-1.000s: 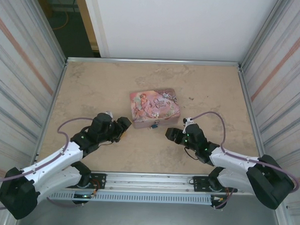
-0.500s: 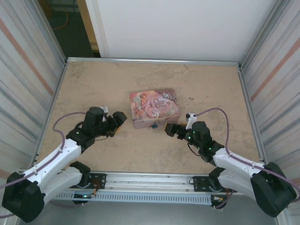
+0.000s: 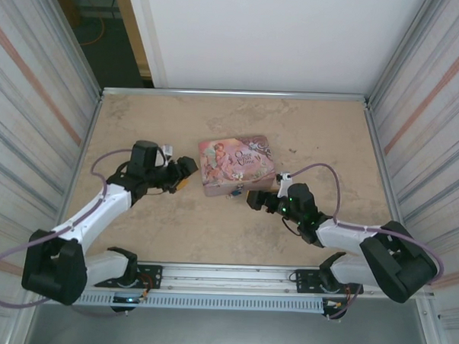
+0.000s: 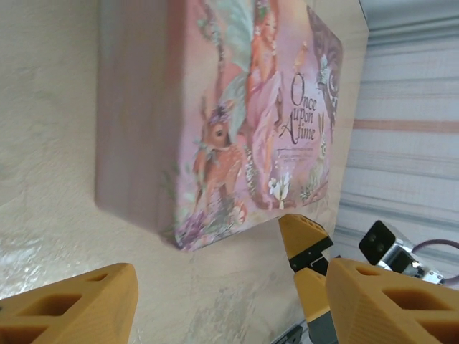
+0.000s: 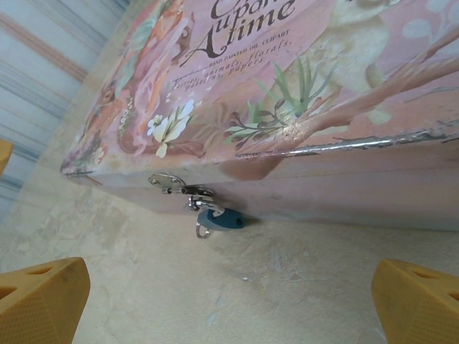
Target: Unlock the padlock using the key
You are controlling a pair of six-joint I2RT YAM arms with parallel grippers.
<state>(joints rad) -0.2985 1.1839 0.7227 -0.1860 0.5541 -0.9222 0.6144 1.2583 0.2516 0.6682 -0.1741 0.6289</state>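
Observation:
The tiny bluish-grey padlock [image 5: 228,218] hangs by its silvery shackle from the hasp [image 5: 169,182] on the pink tin's [image 5: 287,93] front wall, resting on the table. A small wire ring [image 5: 203,231] sticks out at its left end; the key itself is hidden. My right gripper [image 5: 229,304] is open, facing the padlock from a short way off, nothing between its fingers. From above it [image 3: 252,199] sits just right of the padlock [image 3: 235,193]. My left gripper [image 4: 229,308] is open and empty by the tin's [image 4: 215,122] left corner, and from above [image 3: 185,173] stands just left of the tin.
The tin [image 3: 236,165] lies mid-table on the beige top. Corrugated walls [image 3: 41,133] close in left and right, a white wall at the back, and a metal rail [image 3: 232,275] runs along the near edge. Both right-gripper fingers show past the tin in the left wrist view.
The right gripper has opened wide. The left arm swung away from the near edge, and its gripper now sits by the tin's left side.

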